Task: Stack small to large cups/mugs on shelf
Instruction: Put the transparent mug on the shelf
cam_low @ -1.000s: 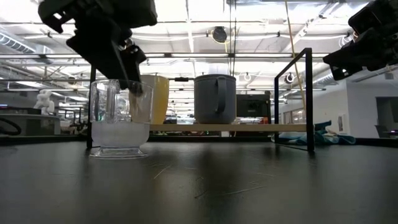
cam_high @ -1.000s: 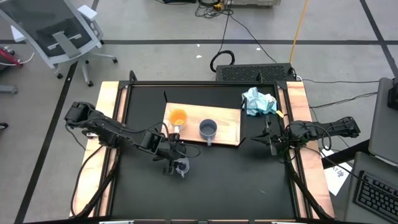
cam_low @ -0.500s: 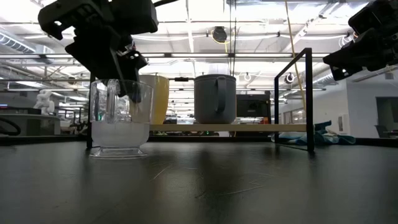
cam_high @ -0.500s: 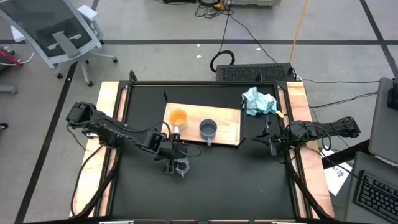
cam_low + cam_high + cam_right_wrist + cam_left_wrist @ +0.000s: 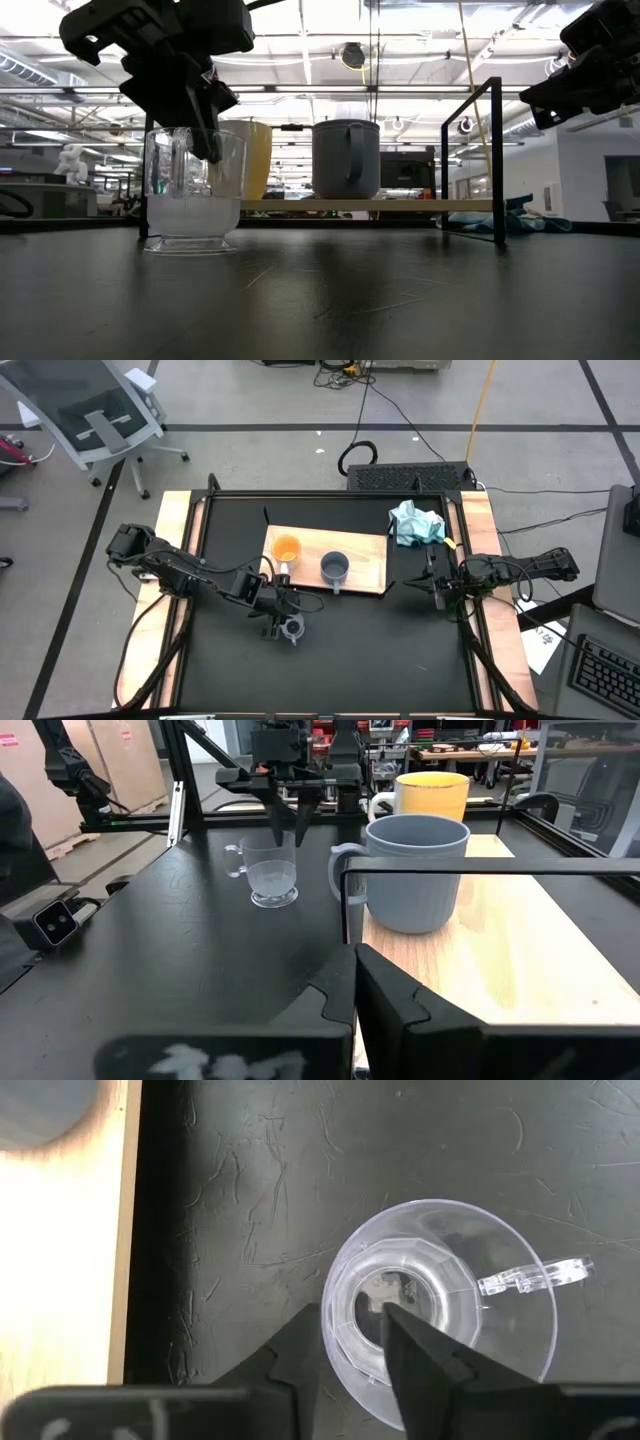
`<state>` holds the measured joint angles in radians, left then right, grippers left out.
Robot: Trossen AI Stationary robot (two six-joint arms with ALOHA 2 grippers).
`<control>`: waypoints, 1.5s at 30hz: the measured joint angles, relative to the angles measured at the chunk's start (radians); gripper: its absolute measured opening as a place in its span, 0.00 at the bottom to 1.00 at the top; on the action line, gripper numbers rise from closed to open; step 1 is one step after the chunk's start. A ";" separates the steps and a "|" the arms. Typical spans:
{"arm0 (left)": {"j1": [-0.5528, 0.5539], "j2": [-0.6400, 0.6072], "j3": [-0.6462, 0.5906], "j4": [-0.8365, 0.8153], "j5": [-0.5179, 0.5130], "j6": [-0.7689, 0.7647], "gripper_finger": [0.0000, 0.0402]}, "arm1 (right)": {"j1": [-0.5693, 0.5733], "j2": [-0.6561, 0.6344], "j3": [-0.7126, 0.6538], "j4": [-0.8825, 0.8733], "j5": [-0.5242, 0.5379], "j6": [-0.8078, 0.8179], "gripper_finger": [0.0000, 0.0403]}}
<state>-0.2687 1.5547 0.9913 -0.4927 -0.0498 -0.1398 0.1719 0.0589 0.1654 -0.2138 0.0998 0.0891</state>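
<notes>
The left claw [image 5: 352,1342] has narrowed its fingers over the rim of the clear glass cup [image 5: 440,1312], one finger [image 5: 415,1348] now inside the wall.

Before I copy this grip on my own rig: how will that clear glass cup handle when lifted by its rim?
Likely rigid and light: the clear glass cup looks thin-walled and empty. The left gripper pinches one wall, so it may tilt or slip on the smooth surface. Its handle should stop rolling.
</notes>
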 joint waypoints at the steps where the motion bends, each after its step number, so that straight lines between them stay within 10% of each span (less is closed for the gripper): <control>1: 0.000 0.000 0.000 0.000 0.000 0.000 0.24 | 0.000 0.000 0.000 0.000 0.000 0.000 0.00; 14: -0.002 0.000 0.000 0.000 0.000 0.032 0.02 | 0.000 0.000 0.000 0.000 0.000 0.000 0.00; 45: -0.054 -0.002 0.135 -0.067 -0.071 0.119 0.01 | 0.000 0.000 0.000 -0.001 0.000 0.000 0.00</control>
<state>-0.3229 1.5532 1.1263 -0.5595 -0.1212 -0.0204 0.1719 0.0592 0.1655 -0.2146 0.0998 0.0887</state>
